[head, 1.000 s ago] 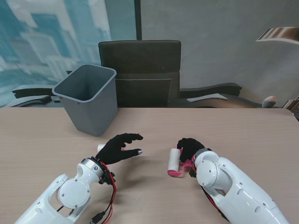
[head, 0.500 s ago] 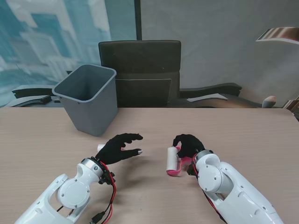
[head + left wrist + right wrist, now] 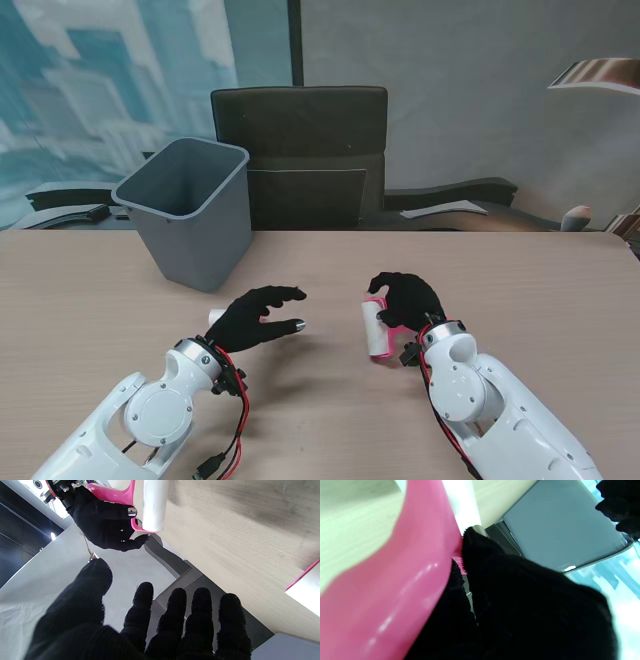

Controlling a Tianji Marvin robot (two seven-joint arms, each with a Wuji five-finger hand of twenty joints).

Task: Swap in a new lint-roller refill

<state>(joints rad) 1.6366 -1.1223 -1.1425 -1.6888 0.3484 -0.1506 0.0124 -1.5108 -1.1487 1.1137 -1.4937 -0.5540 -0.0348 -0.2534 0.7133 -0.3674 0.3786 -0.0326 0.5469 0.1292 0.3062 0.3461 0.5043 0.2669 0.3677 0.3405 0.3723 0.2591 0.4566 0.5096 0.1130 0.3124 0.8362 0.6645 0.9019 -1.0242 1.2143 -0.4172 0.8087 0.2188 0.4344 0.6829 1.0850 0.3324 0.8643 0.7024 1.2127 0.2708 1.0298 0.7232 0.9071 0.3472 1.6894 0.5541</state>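
My right hand (image 3: 405,300) is shut on the pink handle of a lint roller (image 3: 376,330), whose white roll hangs tilted just above the table. The left wrist view shows that roller (image 3: 152,505) and the right hand (image 3: 105,525) gripping its handle. In the right wrist view the pink handle (image 3: 395,580) fills the frame beside my fingers (image 3: 520,605). My left hand (image 3: 255,315) hovers open, fingers apart (image 3: 150,625), holding nothing. A small white piece (image 3: 214,316), perhaps the refill, peeks out from behind it; a white object with a pink edge (image 3: 305,590) lies on the table.
A grey waste bin (image 3: 190,210) stands on the table at the far left, beyond my left hand. A dark chair (image 3: 300,150) sits behind the table's far edge. Bare wooden tabletop (image 3: 520,280) stretches to the right.
My right hand has lifted the lint roller off the table and carried it slightly left and farther from me. The left hand has stayed still.
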